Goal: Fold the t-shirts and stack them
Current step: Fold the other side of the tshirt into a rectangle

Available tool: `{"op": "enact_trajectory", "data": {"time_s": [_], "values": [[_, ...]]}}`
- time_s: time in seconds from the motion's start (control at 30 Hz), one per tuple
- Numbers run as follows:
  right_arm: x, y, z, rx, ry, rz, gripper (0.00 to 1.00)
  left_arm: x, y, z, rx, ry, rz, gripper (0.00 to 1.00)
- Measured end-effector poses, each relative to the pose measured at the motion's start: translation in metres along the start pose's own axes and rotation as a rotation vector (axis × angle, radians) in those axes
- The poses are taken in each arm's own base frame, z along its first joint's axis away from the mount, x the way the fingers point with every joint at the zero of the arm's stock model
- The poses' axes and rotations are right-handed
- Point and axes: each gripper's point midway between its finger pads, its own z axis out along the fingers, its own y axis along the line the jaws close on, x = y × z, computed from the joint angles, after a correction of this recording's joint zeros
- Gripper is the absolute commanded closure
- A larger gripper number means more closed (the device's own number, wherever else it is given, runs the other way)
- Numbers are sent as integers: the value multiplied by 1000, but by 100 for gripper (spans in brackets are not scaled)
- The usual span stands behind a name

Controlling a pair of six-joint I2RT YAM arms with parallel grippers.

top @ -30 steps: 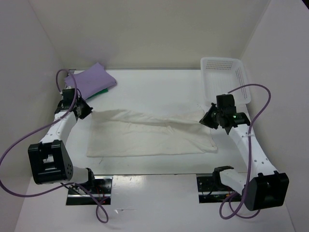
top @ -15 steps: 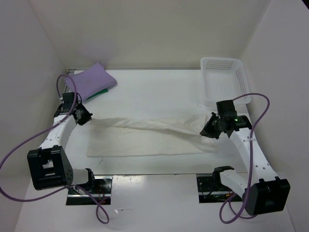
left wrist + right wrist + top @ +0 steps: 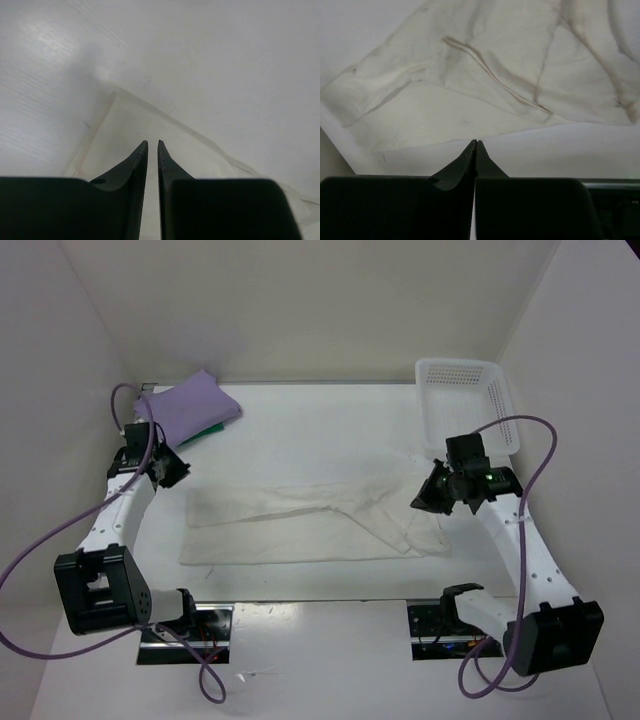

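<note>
Folding the cream-white shirt (image 3: 300,530), lying loosely doubled mid-table, seems underway. Left gripper (image 3: 174,470) is nearly closed, right gripper (image 3: 428,497) fully closed, both empty at its ends. Next likely needs regrasping an edge.

Large t-shirt (image 3: 300,530) lies loosely doubled on the table (image 3: 320,430), centre, toward the near edge. Far-left corner: folded t-shirt (image 3: 190,405) on top of a third t-shirt (image 3: 207,429) — only its near edge shows. Basket (image 3: 465,370) in the far-right corner. Left arm (image 3: 115,515) flanks the large t-shirt's left side, right arm (image 3: 520,540) its right.
</note>
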Motion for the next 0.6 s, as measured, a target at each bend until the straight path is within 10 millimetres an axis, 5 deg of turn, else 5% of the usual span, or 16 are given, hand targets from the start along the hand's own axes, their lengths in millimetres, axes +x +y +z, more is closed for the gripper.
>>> {"op": "enact_trajectory", "data": {"time_s": [0.1, 0.17, 0.33, 0.6], "values": [[-4, 21, 22, -45, 26, -21, 100, 3, -21, 6, 72, 15, 21, 80], [-4, 36, 42, -65, 45, -47, 84, 15, -33, 11, 108, 46, 48, 80], [9, 68, 98, -60, 109, -127, 67, 47, -37, 20, 146, 126, 75, 80], [5, 63, 161, 37, 97, -156, 53, 85, -26, 43, 134, 237, 79, 80]]}}
